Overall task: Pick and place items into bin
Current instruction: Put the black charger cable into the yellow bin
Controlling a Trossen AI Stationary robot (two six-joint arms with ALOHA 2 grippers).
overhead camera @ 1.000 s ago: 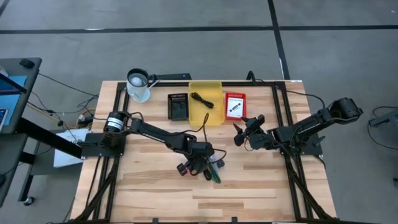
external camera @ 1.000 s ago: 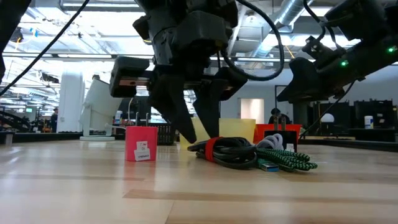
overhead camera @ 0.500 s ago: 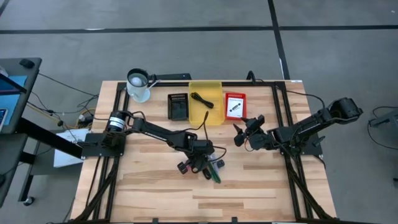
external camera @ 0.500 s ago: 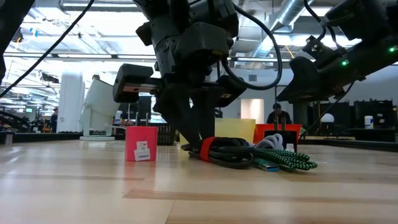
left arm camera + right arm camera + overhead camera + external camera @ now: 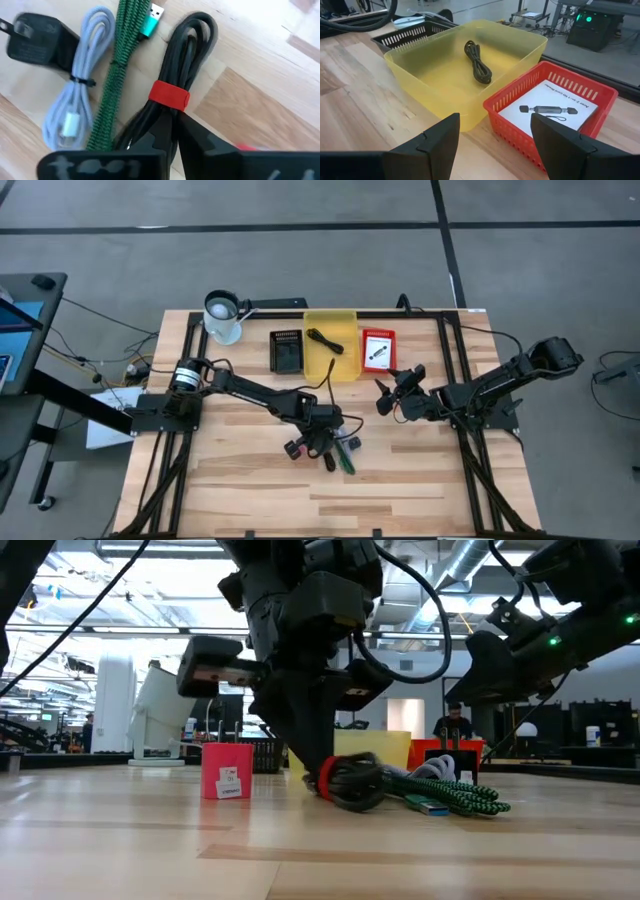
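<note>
A black coiled cable (image 5: 192,35) bound by a red strap (image 5: 169,94) lies at the table's middle. Beside it lie a green braided cable (image 5: 119,70), a pale grey cable (image 5: 75,102) and a black plug (image 5: 34,42). My left gripper (image 5: 175,122) stands over the black cable, shut on it. A small pink-red cube (image 5: 227,771) stands on the table to its left. My right gripper (image 5: 395,392) hovers open near the yellow bin (image 5: 420,65), which holds another black cable (image 5: 477,62). My left gripper pinches the black coiled cable between its two fingers (image 5: 161,131), just behind the red strap (image 5: 172,102). The fingers come from above, pointing down, and lie across the bundle. The held end is raised a little (image 5: 335,772); the rest of the bundle lies on the table.
A red basket (image 5: 580,87) with a printed card stands right of the bin, a black tray (image 5: 286,352) left of it, and a white cup (image 5: 222,315) at the far left. Bare wooden table lies along the near edge.
My left gripper has shut on the black coiled cable: its fingers, spread wide a second ago, have come together. The bundle's loops have bunched up and risen a little at the held end; the other cables have stayed put.
</note>
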